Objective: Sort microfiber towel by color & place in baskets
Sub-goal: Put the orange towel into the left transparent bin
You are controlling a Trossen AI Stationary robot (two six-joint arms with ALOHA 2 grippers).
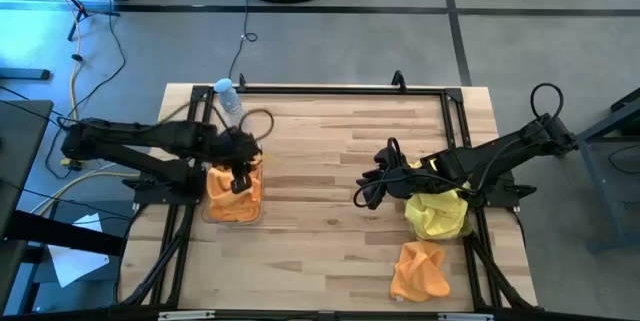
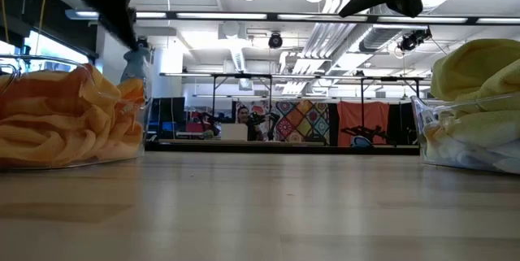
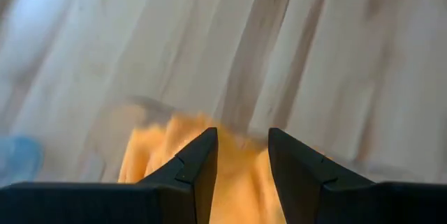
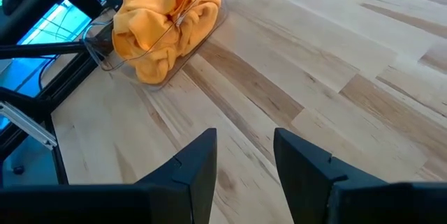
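The left basket (image 1: 234, 209) holds a heap of orange towels (image 4: 162, 23), which rise above its rim. My left gripper (image 3: 242, 137) hangs just above that heap, pointing steeply down, open, with nothing between its fingers. The right basket (image 1: 440, 223) holds yellow towels (image 2: 479, 90). One more orange towel (image 1: 418, 271) lies crumpled on the table in front of the right basket. My right gripper (image 4: 244, 137) stays open and empty over the bare table middle, left of the yellow basket.
A clear water bottle (image 1: 228, 97) stands at the table's far left, behind the orange basket. A black frame (image 1: 330, 89) runs along the table's far and side edges. Bare wood lies between the two baskets.
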